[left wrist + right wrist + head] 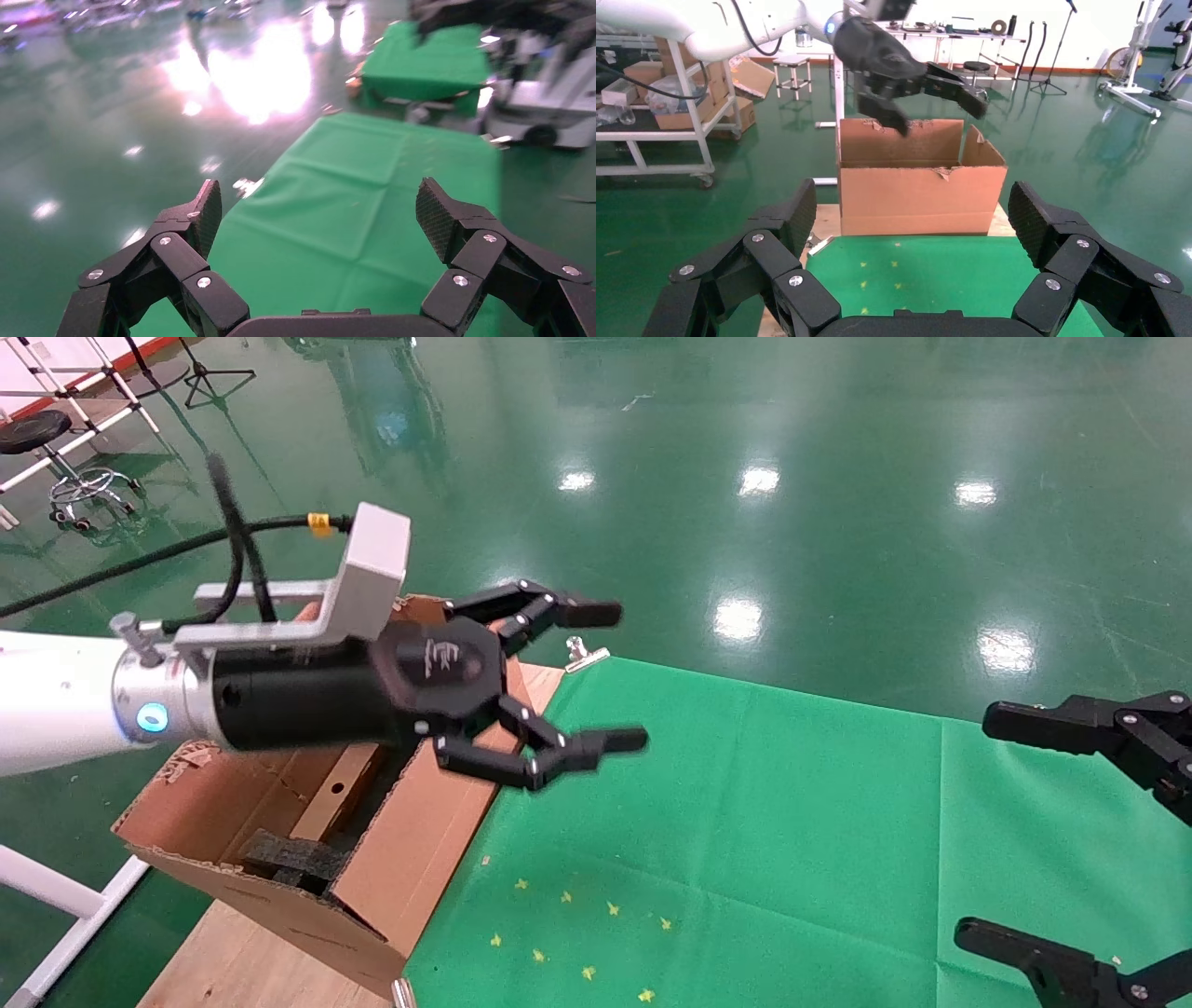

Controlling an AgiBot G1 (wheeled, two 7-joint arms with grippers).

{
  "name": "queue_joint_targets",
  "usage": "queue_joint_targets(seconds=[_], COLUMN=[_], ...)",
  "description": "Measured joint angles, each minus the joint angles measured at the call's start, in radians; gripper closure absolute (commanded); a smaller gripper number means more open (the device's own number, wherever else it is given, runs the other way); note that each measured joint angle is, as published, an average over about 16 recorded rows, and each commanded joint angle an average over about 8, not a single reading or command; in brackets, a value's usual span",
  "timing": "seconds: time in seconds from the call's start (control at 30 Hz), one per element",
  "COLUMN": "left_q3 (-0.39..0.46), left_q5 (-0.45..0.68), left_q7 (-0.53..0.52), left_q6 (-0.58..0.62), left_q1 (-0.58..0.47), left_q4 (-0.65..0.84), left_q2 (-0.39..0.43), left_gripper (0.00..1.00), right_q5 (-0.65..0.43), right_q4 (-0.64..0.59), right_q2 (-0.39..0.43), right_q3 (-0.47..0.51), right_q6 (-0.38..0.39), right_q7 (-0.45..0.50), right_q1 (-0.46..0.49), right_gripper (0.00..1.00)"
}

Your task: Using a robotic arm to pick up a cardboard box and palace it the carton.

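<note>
The carton (410, 859) stands open on the table's left end, with ragged flap edges and black foam (289, 859) inside. The slim cardboard box (321, 814), with a small round hole in its narrow side, lies inside the carton, and nothing grips it. My left gripper (616, 677), on the white arm, is open and empty. It hovers above the carton's right wall, pointing over the green cloth (745, 822). The left wrist view shows only cloth between its open fingers (200, 217). The right wrist view shows the carton (919, 189) with the left gripper (933, 95) above it. My right gripper (992, 826) is open at the right edge.
A green cloth covers the table, with several yellow star marks (577, 933) near its front. A metal clip (585, 654) holds the cloth's far corner. Bare wood (242, 961) shows under the carton. A stool (56, 458) and stands are on the floor at far left.
</note>
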Motion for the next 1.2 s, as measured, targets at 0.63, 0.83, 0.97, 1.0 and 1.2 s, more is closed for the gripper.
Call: queue_joint_targets(seconds=[0.63, 0.83, 0.97, 1.0, 1.2], left_q3=[-0.052, -0.049, -0.048, -0.047, -0.046], left_q5=[-0.146, -0.137, -0.133, -0.132, -0.127], left_q7=[0.013, 0.013, 0.012, 0.012, 0.012], left_q6=[0.06, 0.056, 0.054, 0.054, 0.052], left_q1=[0.123, 0.116, 0.113, 0.112, 0.109], left_q4=[-0.188, -0.177, -0.171, -0.17, -0.165], left_q2=[-0.005, -0.005, -0.005, -0.005, -0.005], left_gripper=[0.0, 0.0, 0.0, 0.0, 0.0], right_q5=[0.0, 0.0, 0.0, 0.0, 0.0], right_q4=[0.0, 0.0, 0.0, 0.0, 0.0], right_q2=[0.0, 0.0, 0.0, 0.0, 0.0], right_q3=[0.0, 0.0, 0.0, 0.0, 0.0], right_q6=[0.0, 0.0, 0.0, 0.0, 0.0], right_q7=[0.0, 0.0, 0.0, 0.0, 0.0], right_q1=[0.0, 0.0, 0.0, 0.0, 0.0], right_gripper=[0.0, 0.0, 0.0, 0.0, 0.0])
